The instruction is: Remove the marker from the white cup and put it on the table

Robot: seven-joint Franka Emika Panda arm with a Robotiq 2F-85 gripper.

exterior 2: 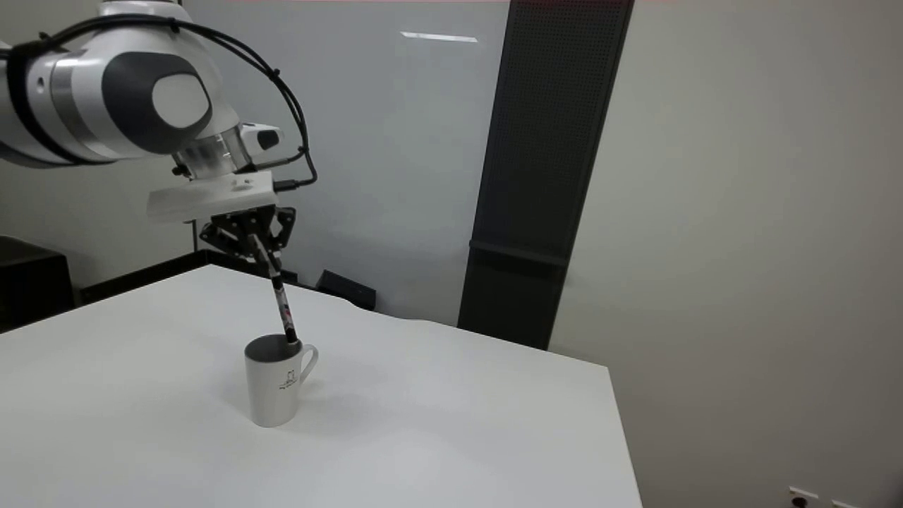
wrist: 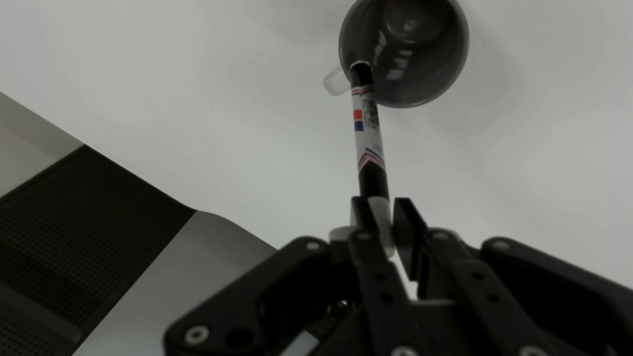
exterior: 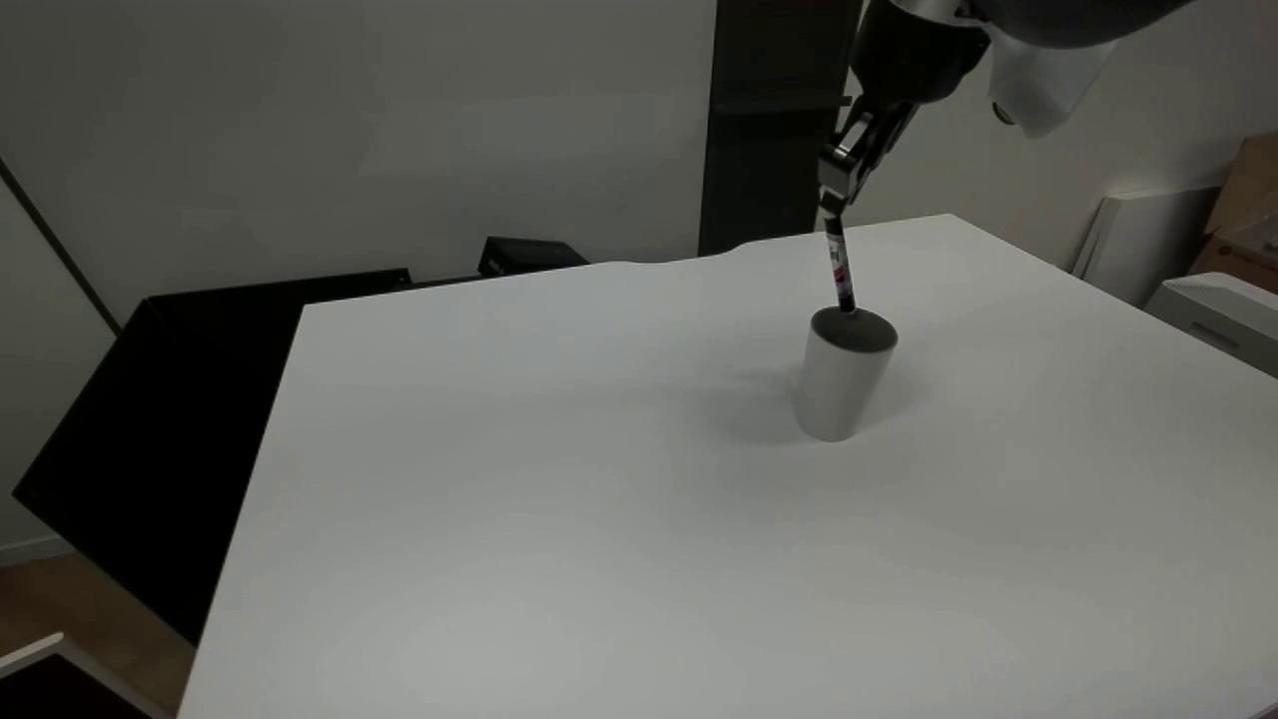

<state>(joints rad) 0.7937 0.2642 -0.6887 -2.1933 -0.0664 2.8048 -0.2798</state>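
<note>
marker [wrist: 370, 133] tilts, upper end gripped by the pincer [wrist: 383, 205], jaws nearly together; its lower end is at the mouth of the white cup [exterior 2: 271, 391] standing on the table [exterior: 499, 499].

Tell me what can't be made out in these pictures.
Marker: its pale upper end is partly covered by the gripper, wrist view.
Handle: seen in the wrist view, but hidden behind the white cup in an exterior view.
Rim of the cup: cut off by the wrist view's top edge.
Print: too small to read in an exterior view.
Arm: cut off by the left edge, same view.
</note>
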